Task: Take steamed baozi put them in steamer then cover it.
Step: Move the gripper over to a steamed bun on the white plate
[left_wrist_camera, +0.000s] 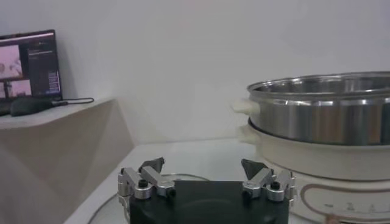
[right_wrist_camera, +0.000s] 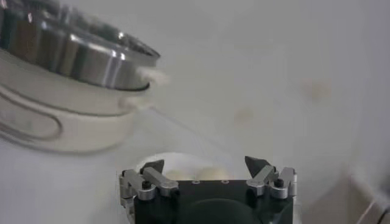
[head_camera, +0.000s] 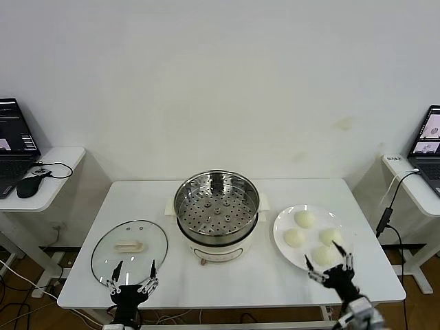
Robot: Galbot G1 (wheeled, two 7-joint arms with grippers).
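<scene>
Steamed baozi [head_camera: 304, 219], and you've got four of them, all sitting on one white plate [head_camera: 282, 227] at the right side of the tabletop [head_camera: 227, 285]. One steamer [head_camera: 216, 201] stands in the middle, its perforated floor bare, steel basket on a cream base. One cover [head_camera: 129, 251] lies flat on the tabletop to the steamer's left, handle up.

Your left hand [head_camera: 134, 278] hangs at the near edge of the tabletop, right at the cover's near rim, fingers spread wide and holding nothing. Your right hand [head_camera: 328, 267] hangs well above the tabletop, on the plate's near side, fingers spread apart too, nothing between them. Both point away from you, toward the wall.

The tabletop is white, set against a plain white wall. A side desk [head_camera: 51, 182] on the left carries a laptop [head_camera: 14, 148] and a mouse [head_camera: 29, 185]; another laptop [head_camera: 426, 148] stands on the right, a cable [head_camera: 388, 206] hanging beside it.
</scene>
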